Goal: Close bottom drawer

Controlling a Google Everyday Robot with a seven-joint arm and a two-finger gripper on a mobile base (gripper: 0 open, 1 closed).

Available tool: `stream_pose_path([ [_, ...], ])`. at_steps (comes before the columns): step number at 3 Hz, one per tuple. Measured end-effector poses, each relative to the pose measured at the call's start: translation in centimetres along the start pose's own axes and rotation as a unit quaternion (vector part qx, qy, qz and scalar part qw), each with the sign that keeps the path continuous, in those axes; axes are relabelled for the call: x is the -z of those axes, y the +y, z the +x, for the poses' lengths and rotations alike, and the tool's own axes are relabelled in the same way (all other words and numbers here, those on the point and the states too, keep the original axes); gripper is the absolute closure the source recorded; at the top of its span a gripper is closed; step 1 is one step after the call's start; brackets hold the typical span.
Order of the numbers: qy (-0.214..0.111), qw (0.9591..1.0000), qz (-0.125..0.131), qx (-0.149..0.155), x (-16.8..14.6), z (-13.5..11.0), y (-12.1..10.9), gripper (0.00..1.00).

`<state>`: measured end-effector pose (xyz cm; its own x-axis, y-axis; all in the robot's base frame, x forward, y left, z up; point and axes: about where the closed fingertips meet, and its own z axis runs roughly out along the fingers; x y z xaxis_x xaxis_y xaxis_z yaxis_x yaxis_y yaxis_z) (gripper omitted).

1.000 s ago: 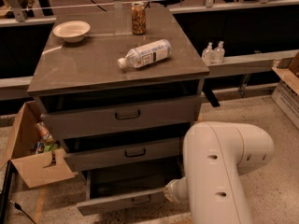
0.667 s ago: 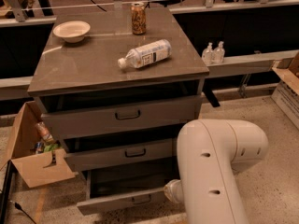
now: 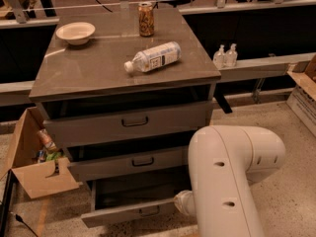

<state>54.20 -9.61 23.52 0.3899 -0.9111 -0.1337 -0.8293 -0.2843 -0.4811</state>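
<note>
Speckled floor [image 3: 296, 191] up front, with a smooth white arm [image 3: 227, 181] rounded at the elbow. Pincer is hidden behind it at the bottom drawer's right end; can't tell if it's apart or together. Bottom drawer [image 3: 128, 212] is pulled out: short grey wood-grain front, small black bar handle [image 3: 148, 211], shallow tray. Front hasn't moved from 1 s ago; arm has edged up. Grey surface [image 3: 94, 68] holds a lying plastic bottle [image 3: 153, 57], a pale bowl [image 3: 75, 32] and, farthest, a can [image 3: 145, 19].

The bottom drawer [image 3: 123, 212] is grey, arm [image 3: 227, 181] white (pincer hidden behind it).
</note>
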Motion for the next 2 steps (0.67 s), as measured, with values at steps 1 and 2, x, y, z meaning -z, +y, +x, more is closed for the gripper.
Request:
stream_pose_path([
  [1,-0.003,0.9999,-0.009,-0.007,0.3,-0.04,0.67,0.83],
  [2,-0.006,0.9997,-0.019,-0.014,0.36,-0.09,1.41,1.0],
])
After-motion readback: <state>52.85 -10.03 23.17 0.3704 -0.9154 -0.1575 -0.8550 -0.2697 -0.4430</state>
